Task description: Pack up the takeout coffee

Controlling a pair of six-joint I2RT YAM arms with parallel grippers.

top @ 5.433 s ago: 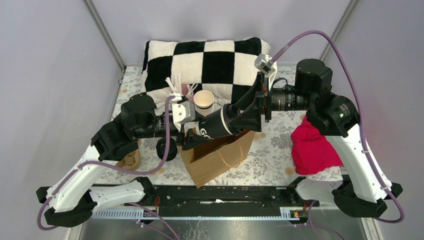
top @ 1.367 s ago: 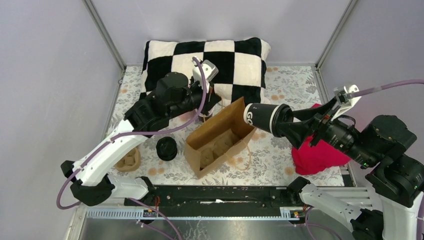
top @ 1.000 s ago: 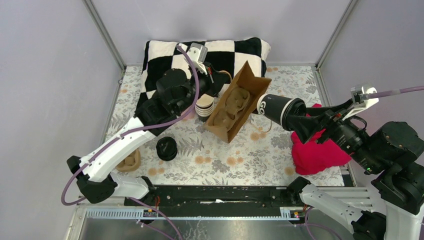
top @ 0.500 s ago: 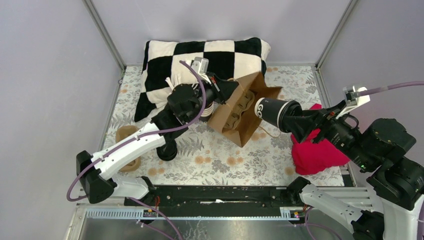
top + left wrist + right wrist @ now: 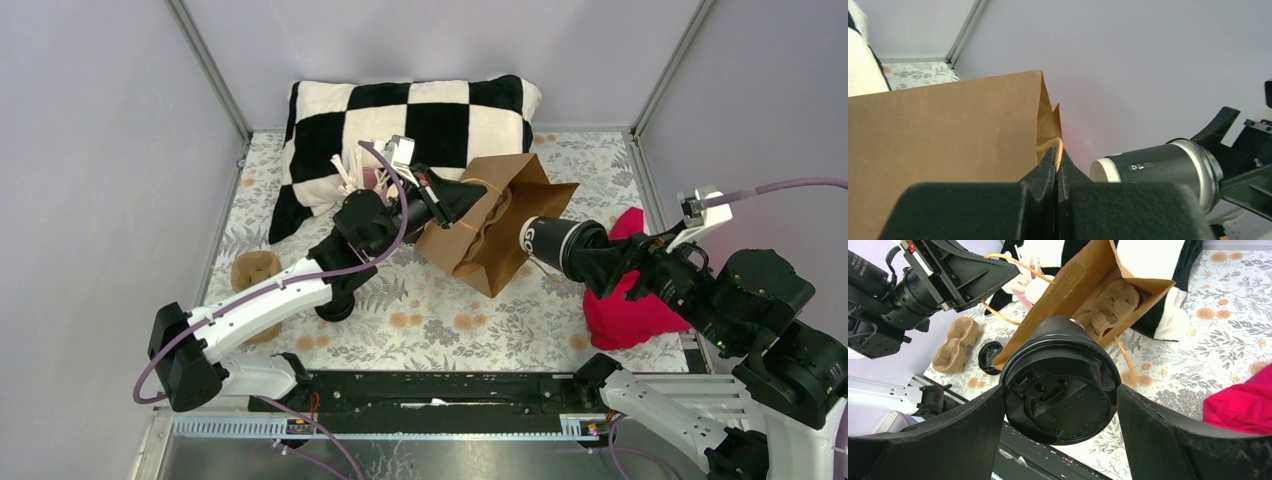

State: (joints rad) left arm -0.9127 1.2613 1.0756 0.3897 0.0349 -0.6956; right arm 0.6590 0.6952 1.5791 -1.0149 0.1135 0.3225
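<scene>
The takeout coffee (image 5: 552, 243) is a black cup with white lettering and a black lid (image 5: 1060, 390). It lies sideways in the air, base toward the bag. My right gripper (image 5: 588, 257) is shut on its lid end, a finger on each side. The brown paper bag (image 5: 495, 225) hangs tilted, its open mouth facing the cup. A moulded pulp carrier (image 5: 1108, 302) sits inside it. My left gripper (image 5: 1057, 152) is shut on the bag's twine handle, holding the bag up. In the left wrist view the cup's base (image 5: 1108, 170) is just right of the bag (image 5: 943, 135).
A black-and-white checked pillow (image 5: 410, 120) lies at the back. A red cloth (image 5: 630, 295) sits under my right arm. A lone black lid (image 5: 989, 354) and a second pulp carrier (image 5: 255, 270) lie on the floral mat at the left. White stirrers (image 5: 350, 165) stand behind my left arm.
My left gripper has swung the bag round, so its mouth now faces right. The right gripper has brought the cup lower and closer to the bag's mouth.
</scene>
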